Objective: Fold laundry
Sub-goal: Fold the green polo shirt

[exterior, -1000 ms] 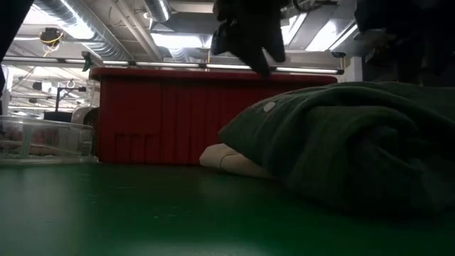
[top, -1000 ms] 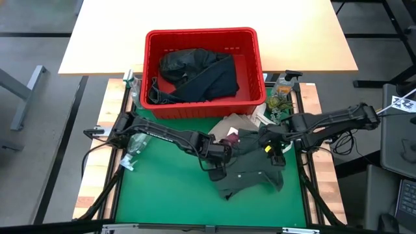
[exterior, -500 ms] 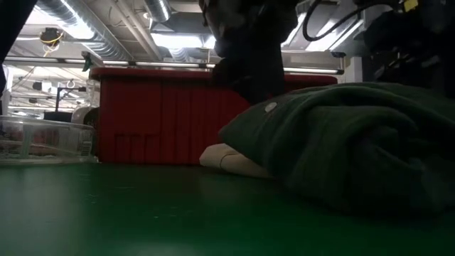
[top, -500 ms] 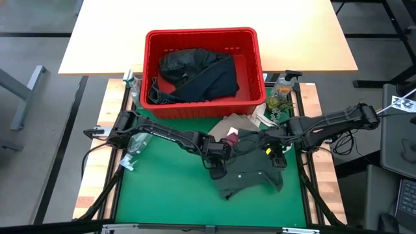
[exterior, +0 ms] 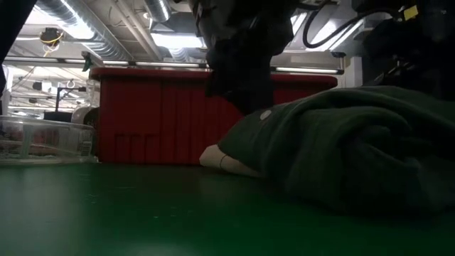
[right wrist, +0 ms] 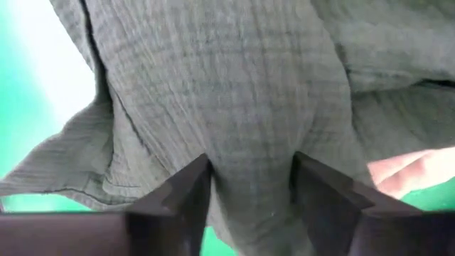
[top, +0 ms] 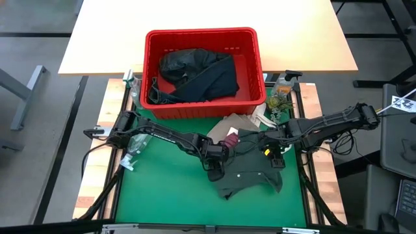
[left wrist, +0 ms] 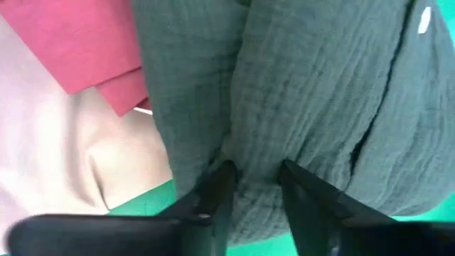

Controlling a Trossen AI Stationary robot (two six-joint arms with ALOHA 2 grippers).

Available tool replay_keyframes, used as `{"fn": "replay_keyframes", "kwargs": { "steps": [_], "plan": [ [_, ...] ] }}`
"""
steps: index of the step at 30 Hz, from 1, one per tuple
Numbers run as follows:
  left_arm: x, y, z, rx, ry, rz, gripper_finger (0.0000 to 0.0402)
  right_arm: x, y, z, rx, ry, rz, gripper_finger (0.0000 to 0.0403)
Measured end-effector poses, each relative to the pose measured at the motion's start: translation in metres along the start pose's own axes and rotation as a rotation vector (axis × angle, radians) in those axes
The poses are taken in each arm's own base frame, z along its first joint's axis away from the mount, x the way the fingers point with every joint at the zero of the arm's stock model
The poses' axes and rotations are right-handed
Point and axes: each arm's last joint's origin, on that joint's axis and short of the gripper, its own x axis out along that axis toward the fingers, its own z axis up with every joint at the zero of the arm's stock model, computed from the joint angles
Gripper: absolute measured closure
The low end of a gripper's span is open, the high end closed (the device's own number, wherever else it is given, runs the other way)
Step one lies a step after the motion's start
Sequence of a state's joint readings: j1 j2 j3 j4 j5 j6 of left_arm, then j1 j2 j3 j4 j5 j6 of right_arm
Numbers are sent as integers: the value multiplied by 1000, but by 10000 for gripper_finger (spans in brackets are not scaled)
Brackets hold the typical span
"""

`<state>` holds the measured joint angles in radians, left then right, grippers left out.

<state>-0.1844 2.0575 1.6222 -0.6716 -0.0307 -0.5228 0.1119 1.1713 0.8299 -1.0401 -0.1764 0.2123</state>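
The olive-green buttoned shirt point(top: 248, 174) lies crumpled on the green mat point(top: 162, 188), its far part over the tan top point(top: 238, 122) and the maroon piece point(top: 232, 134). My left gripper point(top: 216, 166) is down on the shirt's left part, with cloth bunched between its fingers point(left wrist: 254, 186). My right gripper point(top: 276, 158) stands open on the shirt's right part point(right wrist: 250, 178). In the low view the left gripper point(exterior: 238, 89) meets the top of the shirt's mound point(exterior: 341, 153). Black garments point(top: 195, 75) lie in the red basket point(top: 203, 34). My left gripper comes from above, slanting down, and has a raised ridge of the shirt's cloth point(left wrist: 254, 163) between its two fingers point(left wrist: 217, 190). One layer or several, I cannot tell. The shirt lies on the mat, slack. My right gripper points steeply down with its fingertips point(right wrist: 193, 186) set on the shirt. A broad swell of cloth point(right wrist: 249, 153) stands between the open fingers. The shirt rests on the mat under them.
The red basket stands at the mat's far edge. A spray bottle point(top: 283, 86) and small items stand at the far right, and a clear plastic bottle point(top: 134, 147) lies at the left. Bare green mat lies toward the near and left sides.
Both grippers have come down onto the olive-green shirt. In the low view the left one has sunk from well above the mound to its top, and the cloth there has been pressed slightly lower. The rest of the shirt has stayed where it was.
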Motion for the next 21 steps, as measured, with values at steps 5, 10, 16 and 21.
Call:
{"fn": "replay_keyframes", "kwargs": {
  "steps": [5, 10, 16, 21],
  "plan": [
    [-1, -4, -2, -10, 9, -19, 365, 0, 0, 1, 0, -6, 1, 315],
    [-8, -12, -9, -13, 35, -24, 394, -12, 4, 10, -6, -74, 16, 388],
    [-21, -20, -20, 8, 82, -7, 399, -43, 12, 29, -50, -233, -9, 371],
    [-33, -22, -25, 18, 96, 12, 400, -56, 13, 39, -83, -351, -120, 395]
  ]
}}
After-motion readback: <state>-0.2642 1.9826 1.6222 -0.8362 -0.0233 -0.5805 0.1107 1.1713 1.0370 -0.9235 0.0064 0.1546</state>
